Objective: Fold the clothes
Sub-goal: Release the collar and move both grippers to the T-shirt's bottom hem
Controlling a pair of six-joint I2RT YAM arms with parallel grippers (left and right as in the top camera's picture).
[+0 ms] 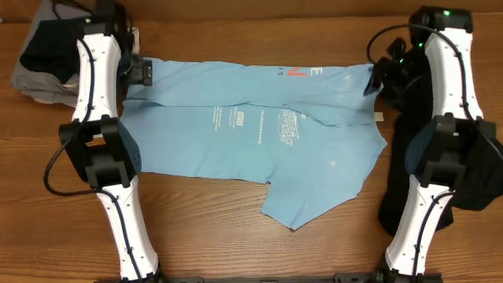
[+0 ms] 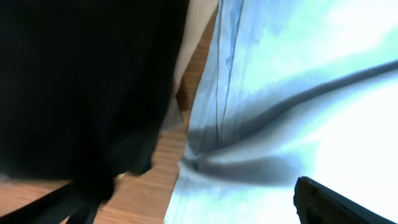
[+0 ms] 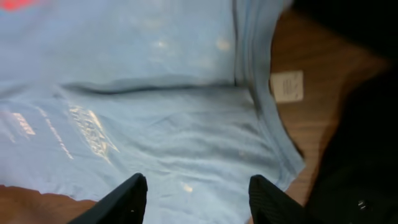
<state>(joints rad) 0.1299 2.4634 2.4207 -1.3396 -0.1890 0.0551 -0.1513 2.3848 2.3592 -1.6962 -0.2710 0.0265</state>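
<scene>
Overhead view: shirt, partly folded, in middle of worktop; left gripper and right gripper spread, empty. Risk: grasping one layer only drags the fold askew.

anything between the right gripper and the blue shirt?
Nothing visible. The right gripper hangs open directly over the blue shirt; the black clothes lie off to its side.
</scene>
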